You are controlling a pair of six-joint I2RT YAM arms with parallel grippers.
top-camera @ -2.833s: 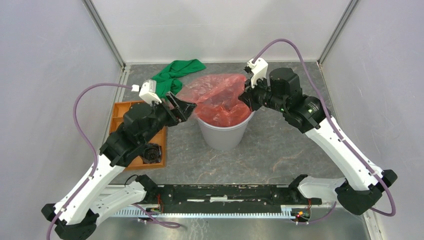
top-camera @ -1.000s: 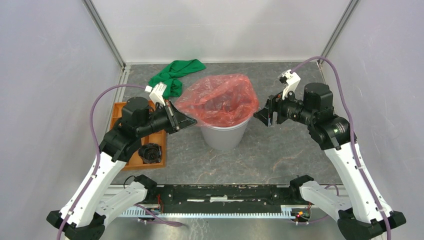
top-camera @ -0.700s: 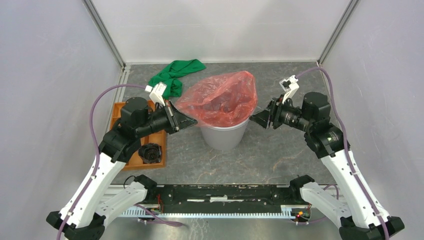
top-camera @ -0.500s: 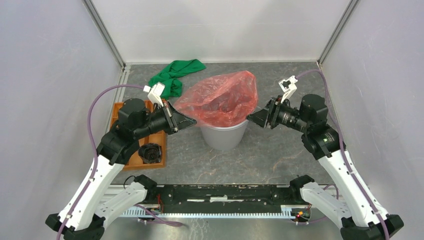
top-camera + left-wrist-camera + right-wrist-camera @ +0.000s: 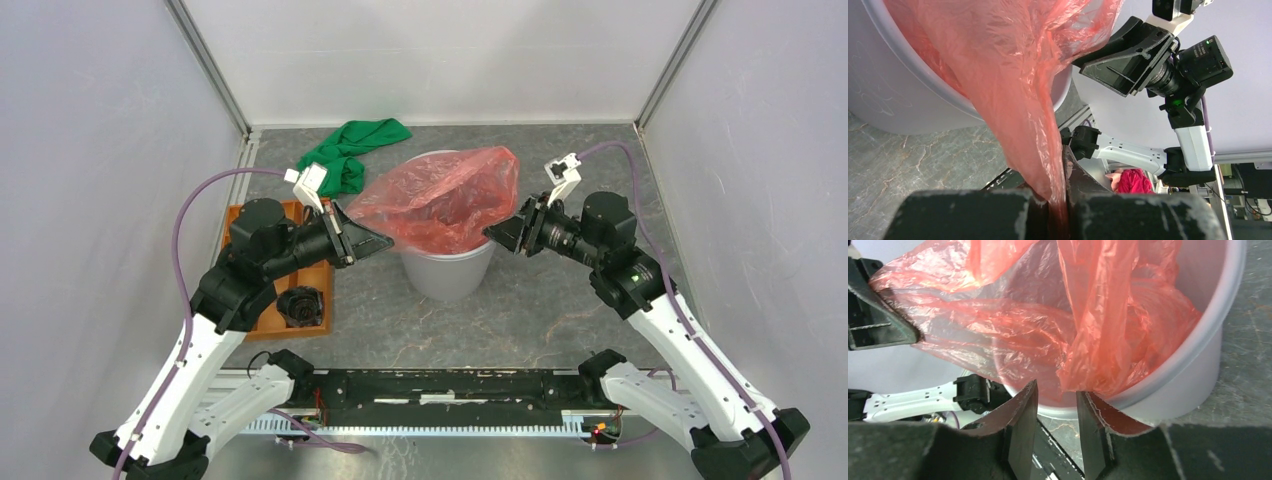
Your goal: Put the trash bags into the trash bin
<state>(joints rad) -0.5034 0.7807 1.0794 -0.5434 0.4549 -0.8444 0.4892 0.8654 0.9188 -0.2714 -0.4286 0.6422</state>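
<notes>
The red trash bag billows over the mouth of the light-grey trash bin, partly inside it. My left gripper is left of the bin, shut on the bag's left edge; in the left wrist view the bag runs stretched from the bin down into the shut gripper. My right gripper is at the bin's right rim. In its wrist view the jaws stand apart, a fold of the bag hanging just above the gap, over the bin's rim.
A green cloth lies behind the bin at the back left. An orange compartment tray sits under my left arm, with a black object in its near compartment. Enclosure walls stand close on the left, back and right.
My right gripper let go of the bag's right edge, drew off to the right, then came back to the bin's rim with its jaws partly open. The left gripper closed on the bag's left edge.
</notes>
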